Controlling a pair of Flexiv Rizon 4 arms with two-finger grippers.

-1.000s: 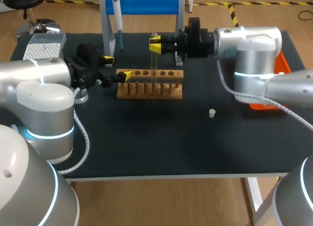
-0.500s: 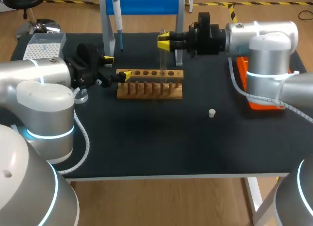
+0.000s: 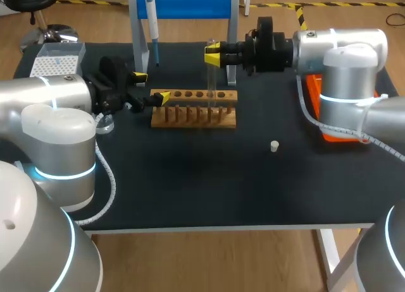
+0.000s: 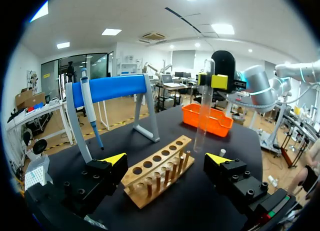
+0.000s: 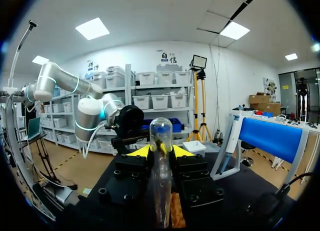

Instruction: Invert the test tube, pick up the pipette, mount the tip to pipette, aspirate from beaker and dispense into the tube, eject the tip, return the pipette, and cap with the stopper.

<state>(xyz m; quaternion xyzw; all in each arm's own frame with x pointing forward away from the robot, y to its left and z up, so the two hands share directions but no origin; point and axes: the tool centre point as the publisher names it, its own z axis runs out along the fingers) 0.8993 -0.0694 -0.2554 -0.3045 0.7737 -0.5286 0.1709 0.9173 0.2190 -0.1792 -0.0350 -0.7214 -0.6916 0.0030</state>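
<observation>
My right gripper (image 3: 213, 55) is shut on a clear test tube (image 3: 210, 83) and holds it upside down over the right part of the wooden rack (image 3: 193, 109). In the right wrist view the tube (image 5: 161, 181) stands clamped between the yellow fingertips (image 5: 141, 151). My left gripper (image 3: 150, 87) is open at the rack's left end. In its own view the rack (image 4: 157, 173) lies between its spread tips, with the tube (image 4: 203, 111) beyond. The pipette (image 3: 150, 17) hangs on the blue stand (image 3: 190, 4). A small white stopper (image 3: 274, 146) lies on the mat.
A tip box (image 3: 57, 59) sits at the back left. A glass beaker (image 3: 105, 122) is partly hidden under my left arm. An orange tray (image 3: 364, 83) lies at the right edge behind my right arm.
My right gripper carried the tube a little to the right along the rack, then stopped. The left arm has not moved.
</observation>
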